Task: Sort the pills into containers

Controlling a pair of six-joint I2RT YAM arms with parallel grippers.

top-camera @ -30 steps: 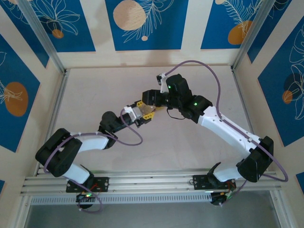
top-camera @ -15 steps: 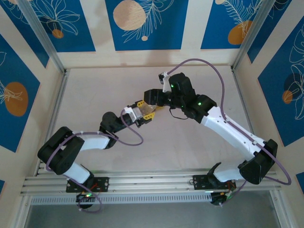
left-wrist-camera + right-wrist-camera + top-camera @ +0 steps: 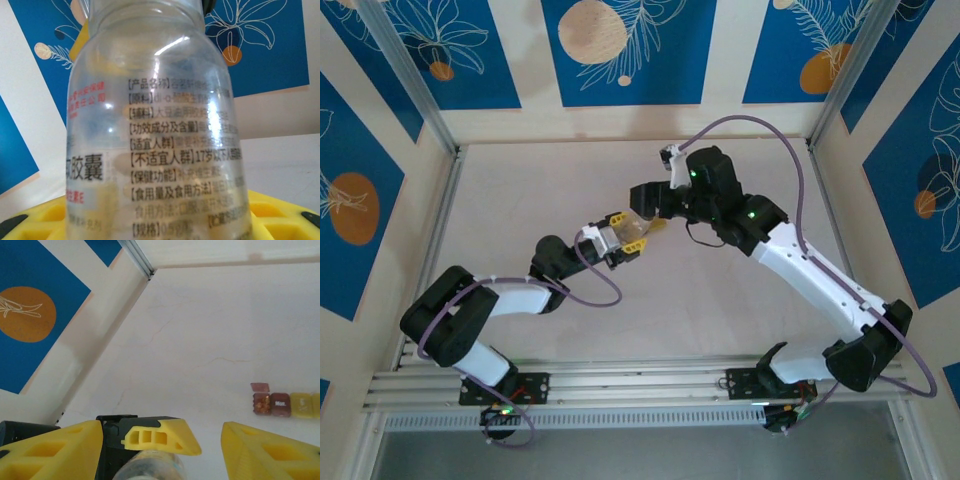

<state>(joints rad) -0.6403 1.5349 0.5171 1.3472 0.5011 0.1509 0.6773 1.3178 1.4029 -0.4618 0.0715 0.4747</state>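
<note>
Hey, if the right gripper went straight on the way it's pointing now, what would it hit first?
Most likely the clear bottle held in the left gripper, just ahead between the right gripper's open fingers, though depth is unclear. The pill box lies off to its right.

- containers (image 3: pixel 287 405): joined row of dark red and yellow cells, flat on table (image 3: pixel 200 330), ahead-right of right gripper (image 3: pixel 162 430), well apart
- pills (image 3: pixel 262 402): orange, in open end red cell
</note>
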